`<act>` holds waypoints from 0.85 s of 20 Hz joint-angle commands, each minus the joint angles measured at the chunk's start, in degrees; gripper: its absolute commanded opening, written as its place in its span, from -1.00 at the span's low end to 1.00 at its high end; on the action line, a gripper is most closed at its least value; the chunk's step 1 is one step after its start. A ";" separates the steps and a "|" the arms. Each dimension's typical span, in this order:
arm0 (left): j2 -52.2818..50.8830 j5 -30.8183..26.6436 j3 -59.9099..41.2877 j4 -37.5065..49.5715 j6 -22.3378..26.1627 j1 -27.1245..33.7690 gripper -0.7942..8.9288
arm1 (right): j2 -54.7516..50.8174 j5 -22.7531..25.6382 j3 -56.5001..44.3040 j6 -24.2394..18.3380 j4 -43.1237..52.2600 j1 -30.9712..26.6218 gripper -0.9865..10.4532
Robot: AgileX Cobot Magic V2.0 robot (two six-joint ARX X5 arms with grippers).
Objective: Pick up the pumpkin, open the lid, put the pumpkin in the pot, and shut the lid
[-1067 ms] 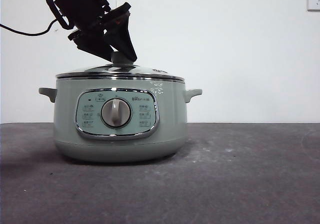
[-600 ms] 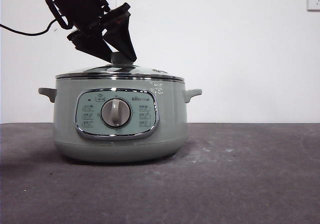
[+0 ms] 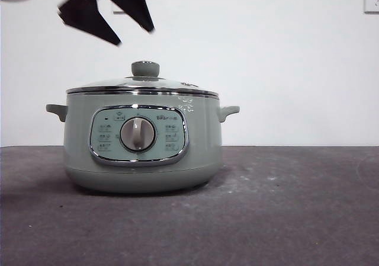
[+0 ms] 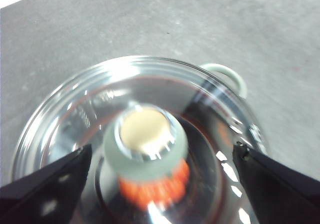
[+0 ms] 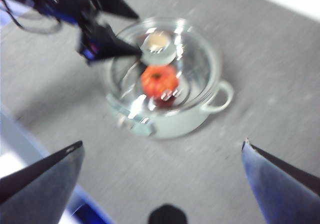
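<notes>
Front view: left gripper (image 3: 121, 32) hovers open above lid (image 3: 142, 83).

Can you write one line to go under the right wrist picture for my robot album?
Pumpkin sits inside the pot under the glass lid, left end effector open above it.

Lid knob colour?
Pale sage-green knob, cream on top; left wrist view shows it best.

Pumpkin (image 5: 159, 81) inside lidded pot (image 5: 170, 116).
</notes>
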 commanded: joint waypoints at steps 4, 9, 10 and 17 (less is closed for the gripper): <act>-12.24 5.42 0.22 -13.64 -0.70 -0.07 0.13 | 0.33 -6.99 0.02 0.81 -3.69 0.04 0.16; -21.92 8.15 0.22 -23.47 -0.87 -0.07 -0.48 | 0.39 -7.63 0.02 0.79 -7.76 0.07 -0.13; -23.15 8.15 0.22 -24.87 -0.87 -0.07 -0.72 | 0.39 -7.63 0.02 0.76 -8.46 0.07 -0.33; -25.79 8.09 0.22 -29.99 -0.87 -0.07 -0.85 | 0.39 -9.01 0.02 0.20 -8.50 0.04 -0.83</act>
